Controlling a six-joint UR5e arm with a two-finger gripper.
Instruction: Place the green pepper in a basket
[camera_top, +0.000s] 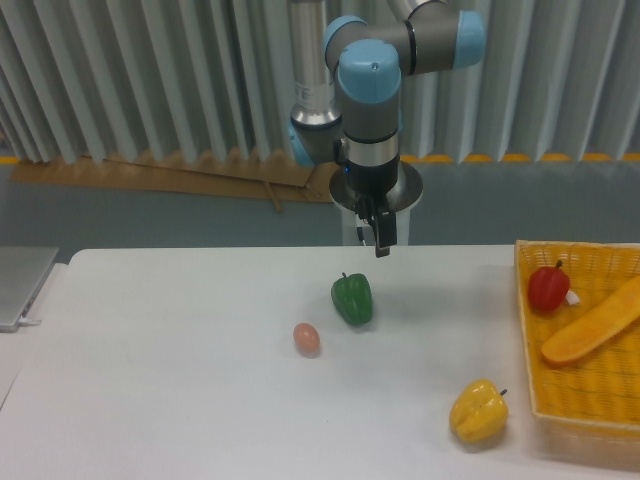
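Note:
The green pepper (352, 298) rests on the white table near its middle, stem up. My gripper (380, 245) hangs in the air above and slightly right of it, not touching it, seen edge-on with nothing between its fingers; its opening does not show. The basket (527, 330), woven in yellow-orange wicker, stands at the table's right edge, far from the pepper and the gripper.
Inside the basket lie a red pepper (549, 287) and a long orange vegetable (592, 322). A yellow bell pepper (478, 411) sits on the table just left of the basket. A small pink egg-shaped object (307, 338) lies left of the green pepper. A grey tray (20, 283) is at far left.

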